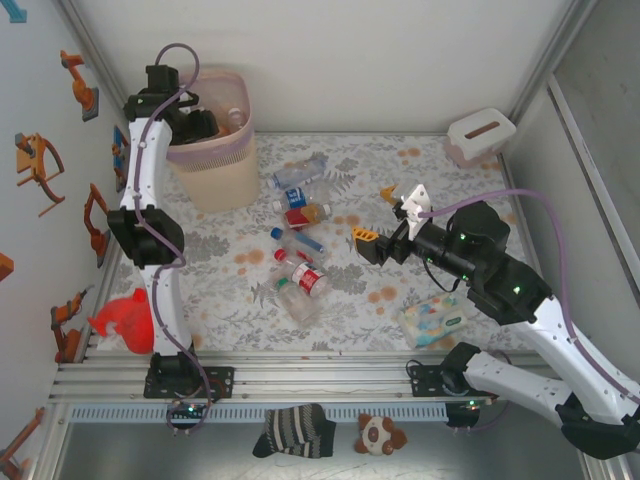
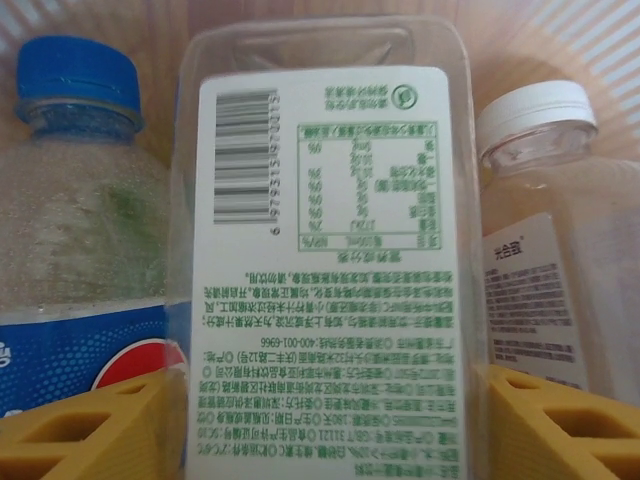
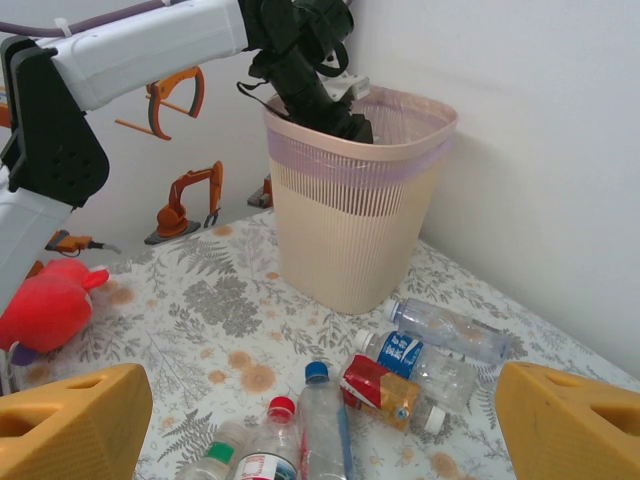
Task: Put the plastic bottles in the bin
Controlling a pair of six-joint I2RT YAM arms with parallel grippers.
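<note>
The left arm reaches down into the beige bin (image 1: 215,175) at the far left corner of the desk (image 1: 430,170). In its wrist view, the left gripper (image 2: 330,420) has a clear bottle (image 2: 325,250) with a white, green-printed label between its yellow fingers. Each finger sits against or just beside a side of the bottle. I cannot tell whether the bottle is clamped or already let go.

This bottle lies inside the bin between a blue-capped Pepsi bottle (image 2: 80,200) and a white-capped bottle (image 2: 550,250).

The step looks like dropping off this bottle. To do it well, the fingers should spread fully clear of the bottle's sides. The arm should then rise straight up, so it neither drags the bottle out nor snags the pink liner (image 3: 330,165) on the rim.

The right gripper (image 1: 377,215) hovers above the middle of the desk, spread wide and holding nothing. Several more bottles (image 1: 300,240) lie loose on the desk between it and the bin.
</note>
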